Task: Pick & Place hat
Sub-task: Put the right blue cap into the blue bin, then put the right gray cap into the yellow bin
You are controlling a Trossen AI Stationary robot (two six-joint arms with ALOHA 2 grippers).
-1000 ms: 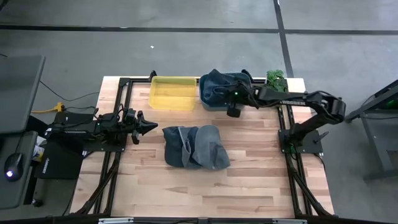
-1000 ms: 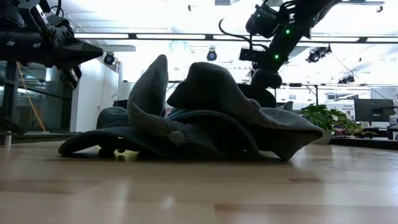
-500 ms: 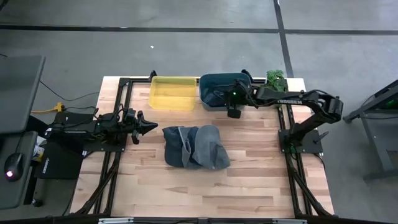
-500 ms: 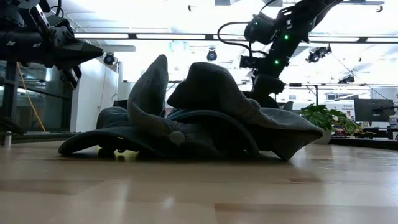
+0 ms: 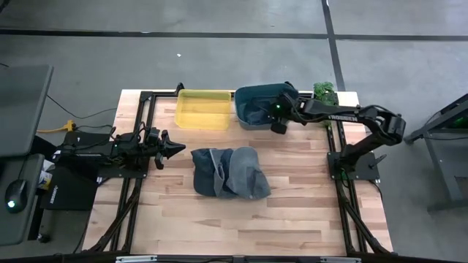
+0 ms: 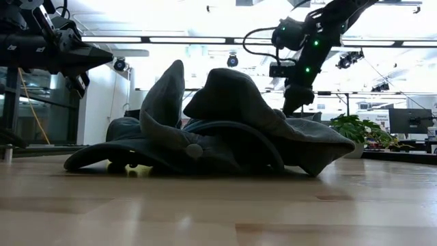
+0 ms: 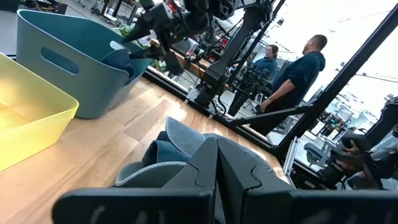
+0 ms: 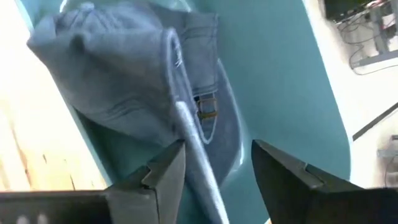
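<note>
No brand, label or writing can be read on any of the things; white letters and small green lights show on the right arm.

The right tool (image 5: 277, 126) hangs over the near edge of the teal bin (image 5: 248, 98), at the far side of the worktop (image 5: 292, 212). Its two fingers (image 8: 165, 171) are spread apart and hold nothing. Between them, in the right wrist view, a blue-grey hat (image 8: 124, 74) lies inside the teal bin, resting against the bin's wall, with its brim edge running toward the gap between the fingers. Whether the fingers touch the hat I cannot tell.

Beside the teal bin, on its left, stands a yellow bin (image 5: 202, 108), touching it or nearly so.

In the middle of the worktop lies a pile of grey hats (image 5: 229, 172), crumpled together. In the low view the pile (image 6: 218, 126) fills the centre, and the right arm stands behind it.

The left tool (image 5: 174, 148) is over the left side of the worktop, near the pile but apart from it. Its fingers are pressed together and hold nothing.

A green plant (image 5: 325, 90) stands at the far right corner. In the left wrist view two persons (image 7: 292, 71) stand in the room beyond the worktop.
</note>
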